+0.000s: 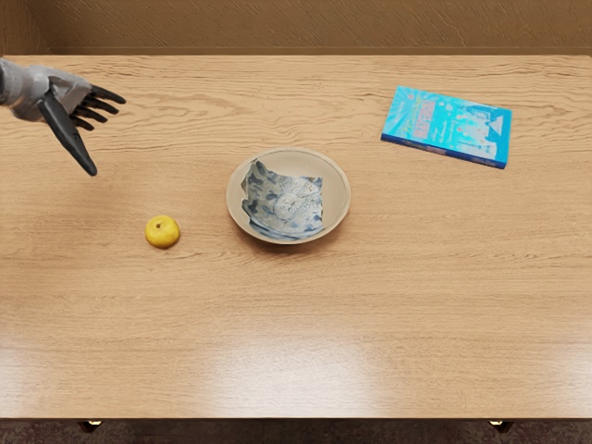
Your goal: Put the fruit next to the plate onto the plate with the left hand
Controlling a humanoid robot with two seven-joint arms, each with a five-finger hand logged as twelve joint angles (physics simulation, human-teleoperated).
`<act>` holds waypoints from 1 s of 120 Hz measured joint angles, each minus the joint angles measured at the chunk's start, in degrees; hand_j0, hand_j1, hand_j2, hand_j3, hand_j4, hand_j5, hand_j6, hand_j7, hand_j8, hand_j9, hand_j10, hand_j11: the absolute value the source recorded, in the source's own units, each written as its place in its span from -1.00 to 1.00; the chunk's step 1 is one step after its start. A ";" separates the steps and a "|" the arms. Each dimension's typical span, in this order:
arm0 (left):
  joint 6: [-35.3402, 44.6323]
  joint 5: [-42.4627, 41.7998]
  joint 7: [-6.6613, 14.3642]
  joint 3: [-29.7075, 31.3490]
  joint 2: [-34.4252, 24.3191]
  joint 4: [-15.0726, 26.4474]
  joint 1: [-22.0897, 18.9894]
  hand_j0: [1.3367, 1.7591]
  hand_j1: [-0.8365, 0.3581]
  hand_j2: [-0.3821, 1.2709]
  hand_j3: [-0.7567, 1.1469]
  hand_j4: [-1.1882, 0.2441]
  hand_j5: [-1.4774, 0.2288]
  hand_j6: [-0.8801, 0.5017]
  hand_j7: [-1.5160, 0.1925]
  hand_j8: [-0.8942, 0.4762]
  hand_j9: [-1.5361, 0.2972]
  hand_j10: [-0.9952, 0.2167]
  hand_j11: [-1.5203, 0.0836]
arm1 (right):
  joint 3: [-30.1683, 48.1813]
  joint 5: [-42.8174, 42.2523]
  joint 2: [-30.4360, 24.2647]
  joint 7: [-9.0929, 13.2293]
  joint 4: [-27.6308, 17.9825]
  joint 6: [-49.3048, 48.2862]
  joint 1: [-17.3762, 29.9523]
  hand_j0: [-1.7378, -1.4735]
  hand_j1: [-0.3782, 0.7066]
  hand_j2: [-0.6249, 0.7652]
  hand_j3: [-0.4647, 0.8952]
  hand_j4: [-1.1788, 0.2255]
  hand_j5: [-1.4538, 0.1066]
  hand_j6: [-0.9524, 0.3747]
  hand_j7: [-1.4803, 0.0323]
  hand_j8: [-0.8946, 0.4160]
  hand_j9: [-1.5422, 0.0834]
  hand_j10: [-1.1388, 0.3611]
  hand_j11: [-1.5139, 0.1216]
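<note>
A small yellow fruit [162,231] lies on the wooden table, a short way left of the plate. The plate [330,172] is a beige bowl-like dish with a blue and white pattern inside, near the table's middle. My left hand [81,116] hovers at the far left, above and behind the fruit, well apart from it. Its dark fingers [104,104] are spread and hold nothing. The right arm is out of view.
A blue book [448,126] lies flat at the back right of the table. The table's front edge [296,416] runs along the bottom of the picture.
</note>
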State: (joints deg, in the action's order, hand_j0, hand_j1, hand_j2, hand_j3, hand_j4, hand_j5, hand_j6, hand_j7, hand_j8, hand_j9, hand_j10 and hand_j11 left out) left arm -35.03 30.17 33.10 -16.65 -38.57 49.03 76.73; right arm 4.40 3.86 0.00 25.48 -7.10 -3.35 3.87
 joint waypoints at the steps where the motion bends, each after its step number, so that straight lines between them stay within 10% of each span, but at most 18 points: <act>1: 0.00 0.26 0.15 0.00 0.23 0.01 0.11 0.52 0.94 -0.53 -0.21 0.63 0.70 0.24 0.74 0.27 0.65 0.61 0.86 | 0.00 0.00 0.00 0.00 0.00 0.00 0.00 -0.40 -0.95 -0.10 -0.32 0.68 0.86 0.43 0.96 0.36 0.90 0.52 0.85; 70: 2.52 0.35 1.90 20.17 -5.12 28.11 13.76 0.52 0.94 -0.53 -0.20 0.62 0.70 0.24 0.74 0.27 0.64 0.60 0.86 | 0.00 -0.01 0.00 0.00 -0.01 0.01 0.00 -0.40 -0.95 -0.10 -0.32 0.68 0.86 0.43 0.96 0.36 0.90 0.52 0.85; 120: 22.58 4.33 1.90 29.39 -3.68 38.24 14.93 0.52 0.94 -0.53 -0.20 0.62 0.70 0.23 0.74 0.27 0.64 0.60 0.86 | 0.00 -0.01 0.00 -0.01 -0.01 0.01 0.00 -0.40 -0.95 -0.10 -0.32 0.68 0.86 0.43 0.96 0.36 0.90 0.52 0.85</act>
State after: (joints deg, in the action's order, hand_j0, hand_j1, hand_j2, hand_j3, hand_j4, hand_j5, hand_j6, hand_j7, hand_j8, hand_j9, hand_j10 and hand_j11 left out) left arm -12.44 34.50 35.00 12.74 -42.25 87.27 91.66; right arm 4.40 3.85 0.00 25.48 -7.11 -3.34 3.87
